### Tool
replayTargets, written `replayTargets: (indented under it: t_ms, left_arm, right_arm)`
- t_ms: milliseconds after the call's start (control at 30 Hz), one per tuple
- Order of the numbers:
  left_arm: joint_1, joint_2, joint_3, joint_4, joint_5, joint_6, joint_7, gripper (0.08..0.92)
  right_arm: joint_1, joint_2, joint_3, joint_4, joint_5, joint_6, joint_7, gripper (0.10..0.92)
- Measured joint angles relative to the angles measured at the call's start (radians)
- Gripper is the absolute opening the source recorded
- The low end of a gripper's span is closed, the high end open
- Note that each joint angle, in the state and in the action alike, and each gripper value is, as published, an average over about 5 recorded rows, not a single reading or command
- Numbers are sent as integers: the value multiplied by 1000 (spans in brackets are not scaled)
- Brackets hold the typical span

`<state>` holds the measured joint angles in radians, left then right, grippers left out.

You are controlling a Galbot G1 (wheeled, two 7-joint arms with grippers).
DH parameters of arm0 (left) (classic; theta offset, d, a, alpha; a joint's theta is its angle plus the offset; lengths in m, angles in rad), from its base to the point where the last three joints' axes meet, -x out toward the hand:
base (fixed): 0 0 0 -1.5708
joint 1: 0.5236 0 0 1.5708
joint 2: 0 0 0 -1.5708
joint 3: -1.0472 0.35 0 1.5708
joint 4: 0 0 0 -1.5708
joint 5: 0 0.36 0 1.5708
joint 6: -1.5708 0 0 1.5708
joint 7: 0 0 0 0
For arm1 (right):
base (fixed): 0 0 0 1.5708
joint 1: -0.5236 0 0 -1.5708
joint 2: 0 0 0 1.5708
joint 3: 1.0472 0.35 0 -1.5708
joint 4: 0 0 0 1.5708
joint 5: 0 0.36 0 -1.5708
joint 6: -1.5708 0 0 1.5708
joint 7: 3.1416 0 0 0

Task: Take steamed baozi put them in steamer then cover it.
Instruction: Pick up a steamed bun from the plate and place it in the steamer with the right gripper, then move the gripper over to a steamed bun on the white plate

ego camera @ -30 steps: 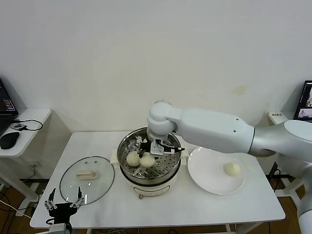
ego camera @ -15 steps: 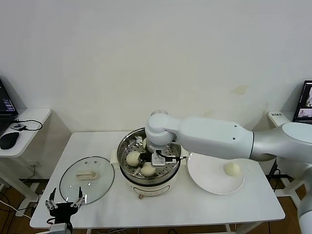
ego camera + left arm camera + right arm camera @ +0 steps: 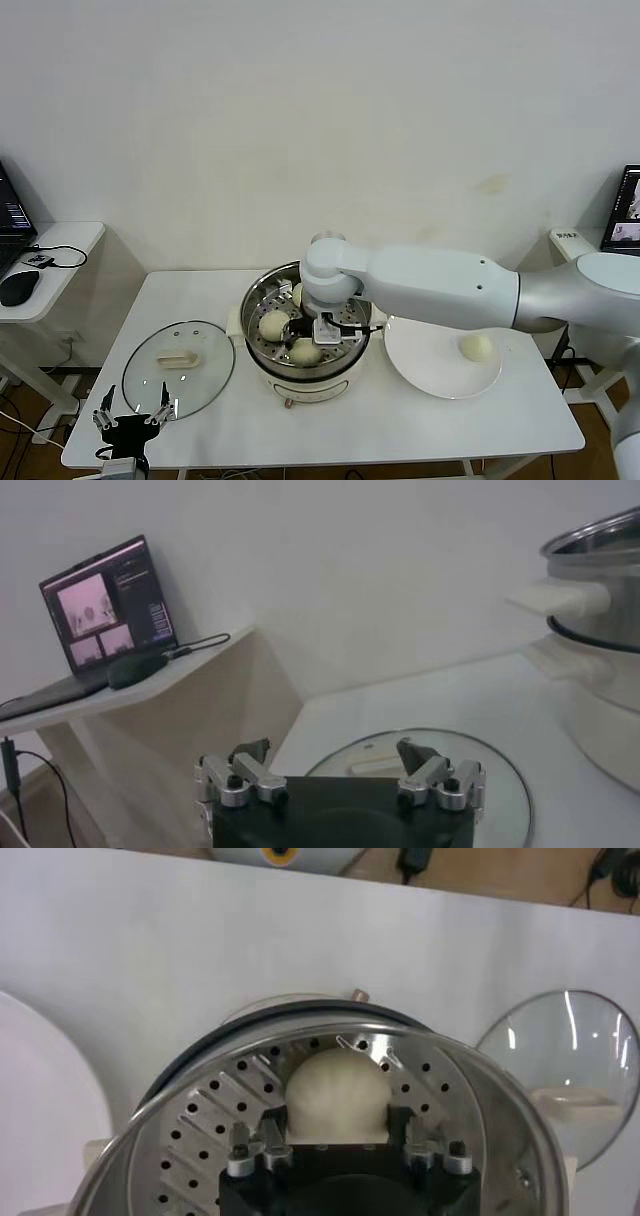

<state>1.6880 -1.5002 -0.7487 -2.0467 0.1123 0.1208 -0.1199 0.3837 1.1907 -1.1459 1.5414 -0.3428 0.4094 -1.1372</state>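
right pincer (image 3: 337,1133) lowered, opened around steamed baozi (image 3: 336,1096)

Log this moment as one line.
right pincer: open around bun in steamer | left pincer: open, idle | lid: off

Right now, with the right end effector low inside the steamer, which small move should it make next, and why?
Probably lift the right end effector straight up out of the steamer. Its fingers stand open on either side of a baozi that rests on the perforated tray, so that bun looks delivered. One more baozi waits on the white plate, and the glass lid lies on the table.
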Motion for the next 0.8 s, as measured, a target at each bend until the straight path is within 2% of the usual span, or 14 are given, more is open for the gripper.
replayTargets:
  t_ms: [233, 400, 633, 800]
  left_arm:
    - [-5, -4, 11, 6, 1, 0, 2, 823]
    - [-4, 2, 13, 1, -1, 0, 11, 823]
    - [-4, 17, 11, -6, -14, 6, 28, 823]
    - [-7, 26, 19, -7, -23, 13, 41, 823]
  right_arm:
    - [46, -29, 24, -7, 46, -22, 1, 822]
    - [110, -84, 33, -27, 155, -88, -16, 823]
    - [150, -207, 79, -71, 344, -300, -75, 823]
    - [136, -312, 122, -100, 413, -477, -112, 823]
